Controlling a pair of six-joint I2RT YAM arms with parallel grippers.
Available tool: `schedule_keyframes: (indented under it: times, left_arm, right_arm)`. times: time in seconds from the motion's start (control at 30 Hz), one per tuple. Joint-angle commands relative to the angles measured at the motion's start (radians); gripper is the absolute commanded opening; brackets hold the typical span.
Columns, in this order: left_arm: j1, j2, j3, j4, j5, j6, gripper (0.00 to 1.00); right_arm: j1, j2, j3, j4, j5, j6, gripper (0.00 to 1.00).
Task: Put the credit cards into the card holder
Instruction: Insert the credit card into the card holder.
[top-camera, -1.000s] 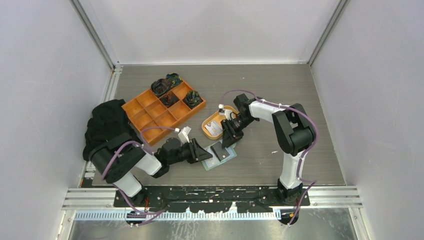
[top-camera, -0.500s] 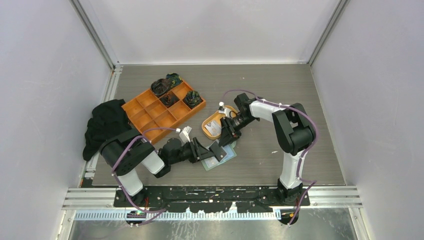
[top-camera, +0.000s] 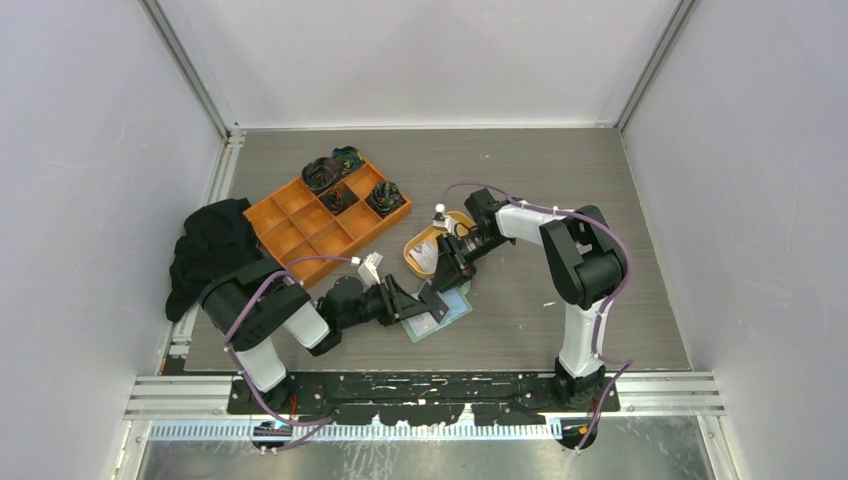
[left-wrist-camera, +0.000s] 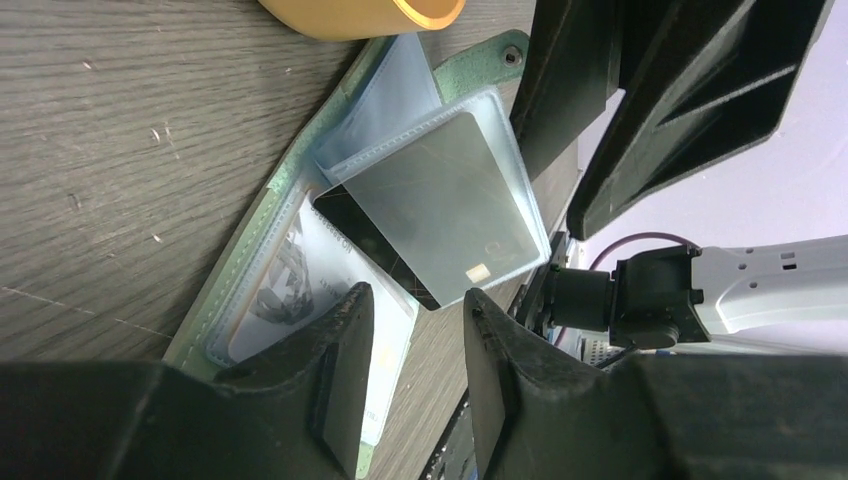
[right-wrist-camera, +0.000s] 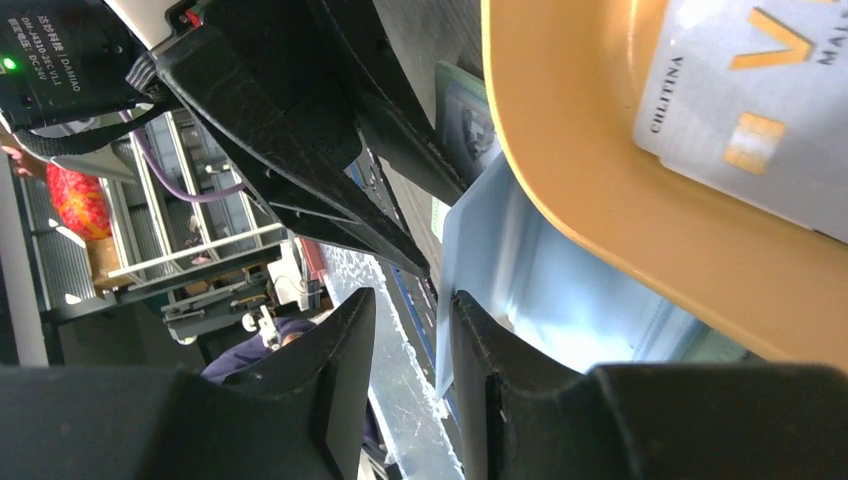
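Watching the left jaws slide in and ease a touch wider, empty, at the card holder (left-wrist-camera: 470, 80) lying open toward the near edge of the bench (left-wrist-camera: 120, 150), right jaws narrowly parted over it; one credit card (left-wrist-camera: 440, 190) looks sleeved, another waits in the orange dish (right-wrist-camera: 600, 210).

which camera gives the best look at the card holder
The left wrist view: the card holder lies open, its glossy pockets, one loaded card and snap tab close up. The top external view shows the card holder small and partly covered. The right wrist view catches a raised flap and pale blue pockets past the orange dish.
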Motion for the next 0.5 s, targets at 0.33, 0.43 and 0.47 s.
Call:
schedule_keyframes:
  times: [0.33, 0.43, 0.47]
  left_arm:
    - [-0.002, -0.04, -0.034, 0.047, -0.05, -0.003, 0.38]
    - [-0.003, -0.053, -0.05, 0.041, -0.057, -0.003, 0.38]
    - [-0.002, -0.055, -0.052, 0.039, -0.058, -0.002, 0.39]
  right_arm:
    - [0.065, 0.016, 0.004, 0.017, -0.087, -0.002, 0.4]
    - [0.081, 0.019, 0.008, 0.008, -0.089, -0.007, 0.4]
    - [0.085, 0.019, 0.009, 0.007, -0.084, -0.006, 0.4]
